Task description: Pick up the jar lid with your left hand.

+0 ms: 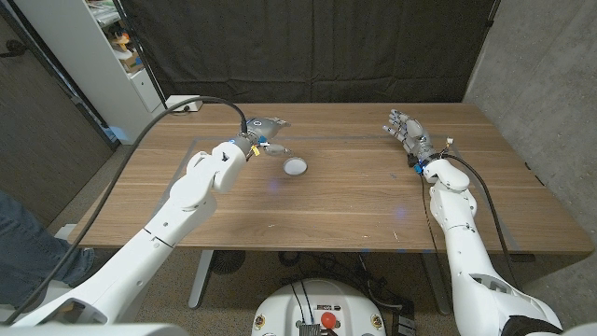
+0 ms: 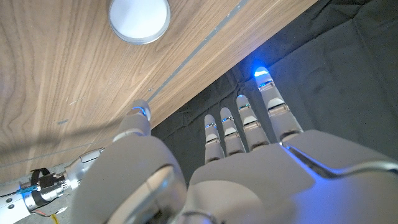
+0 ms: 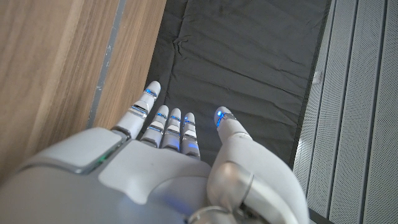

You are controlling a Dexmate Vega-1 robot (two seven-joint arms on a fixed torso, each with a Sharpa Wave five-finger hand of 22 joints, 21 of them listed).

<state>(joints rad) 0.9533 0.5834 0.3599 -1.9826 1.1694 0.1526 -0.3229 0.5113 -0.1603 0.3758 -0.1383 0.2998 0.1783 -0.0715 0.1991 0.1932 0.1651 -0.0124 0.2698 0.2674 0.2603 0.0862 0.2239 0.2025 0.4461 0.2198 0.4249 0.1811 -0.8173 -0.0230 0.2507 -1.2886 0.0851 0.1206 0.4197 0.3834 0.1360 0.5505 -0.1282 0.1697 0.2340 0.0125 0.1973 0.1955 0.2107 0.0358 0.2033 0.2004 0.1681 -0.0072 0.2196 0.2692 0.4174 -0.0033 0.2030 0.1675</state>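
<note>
Jar lid (image 1: 296, 166) just beside released left hand (image 1: 264, 128): probably light, stiff, low-rimmed; best pinched across rim.

Lab; black backdrop curtain (image 1: 317, 47), wooden table (image 1: 326, 205)

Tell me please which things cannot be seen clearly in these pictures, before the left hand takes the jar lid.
- Underside of the jar lid: hidden against the table in the head view and the left wrist view.
- Lid's rim height: too small in the head view.
- Back of the left hand: hidden behind the hand's own palm in the left wrist view.
- Back of the right hand: likewise hidden in the right wrist view.
</note>
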